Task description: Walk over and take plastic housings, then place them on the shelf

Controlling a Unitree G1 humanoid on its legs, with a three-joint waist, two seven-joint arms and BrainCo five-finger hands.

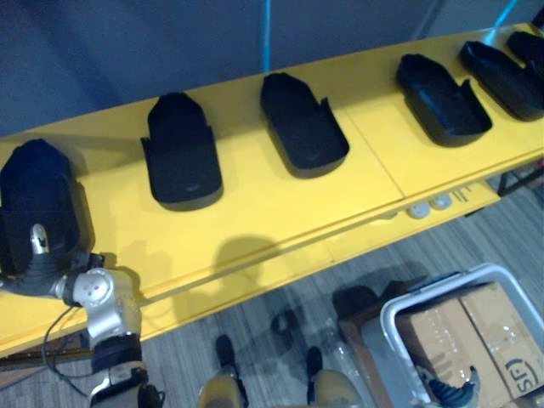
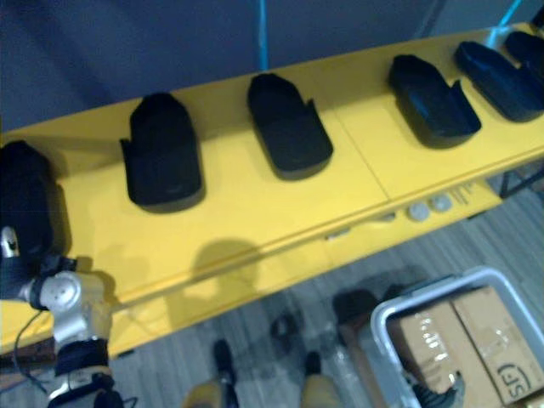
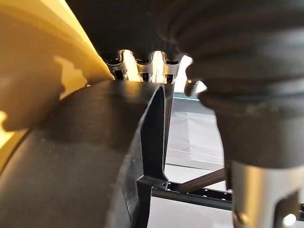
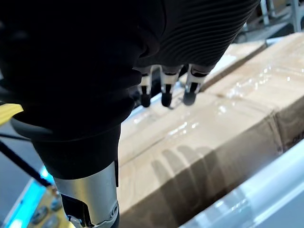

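Several black plastic housings lie in a row on the yellow shelf [image 1: 280,212]. My left hand [image 1: 38,268] is at the shelf's far left end, on the leftmost housing [image 1: 38,195], which rests on the shelf. In the left wrist view its fingers [image 3: 142,66] reach down one side of that housing's wall [image 3: 71,166], and the thumb [image 3: 192,88] sits on the other side of the rim. My right hand [image 1: 450,393] hangs low at the right with relaxed fingers [image 4: 164,88], holding nothing.
Further housings [image 1: 183,153] [image 1: 302,123] [image 1: 442,98] [image 1: 501,76] lie to the right along the shelf. A grey crate [image 1: 425,293] with cardboard boxes [image 1: 493,331] stands on the floor under my right hand. Two small white discs [image 1: 429,206] sit on a lower yellow ledge.
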